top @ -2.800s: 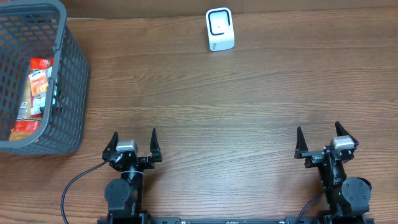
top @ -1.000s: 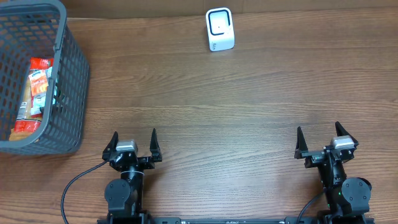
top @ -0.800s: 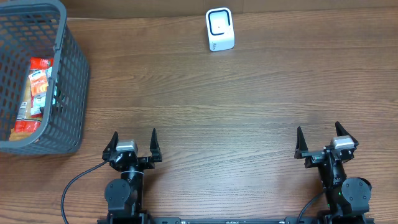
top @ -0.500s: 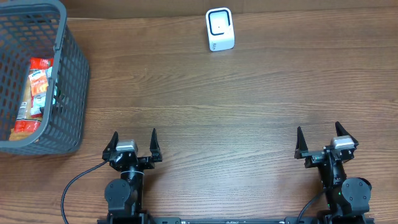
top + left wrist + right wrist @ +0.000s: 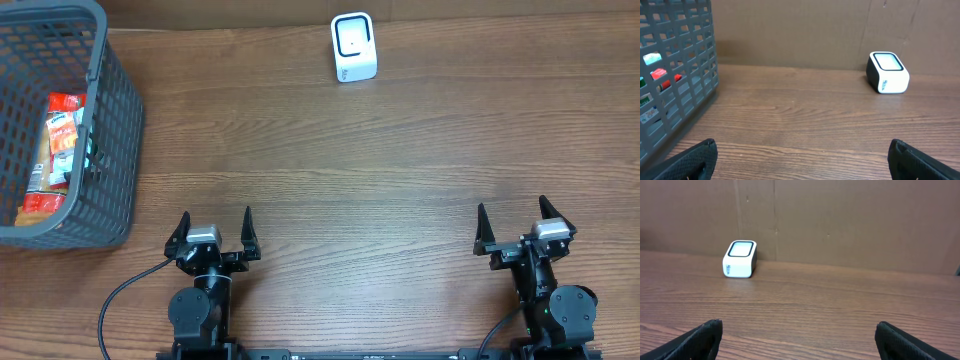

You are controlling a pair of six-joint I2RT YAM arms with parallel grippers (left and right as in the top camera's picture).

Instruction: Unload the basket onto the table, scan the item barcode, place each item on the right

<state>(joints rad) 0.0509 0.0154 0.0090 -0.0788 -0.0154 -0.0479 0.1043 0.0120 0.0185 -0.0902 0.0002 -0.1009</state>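
Packet (image 5: 60,150) lies in the basket (image 5: 122,110), ahead-left of the left jaws; both pairs gape empty. Pickup unstarted: next, reach in and grasp it.

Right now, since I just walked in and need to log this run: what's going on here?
Nothing is being handled yet. The left gripper and right gripper sit at the near edge of the table, both open and empty. The red and white packet lies inside the grey basket on the left side. The white scanner stands by the far edge.
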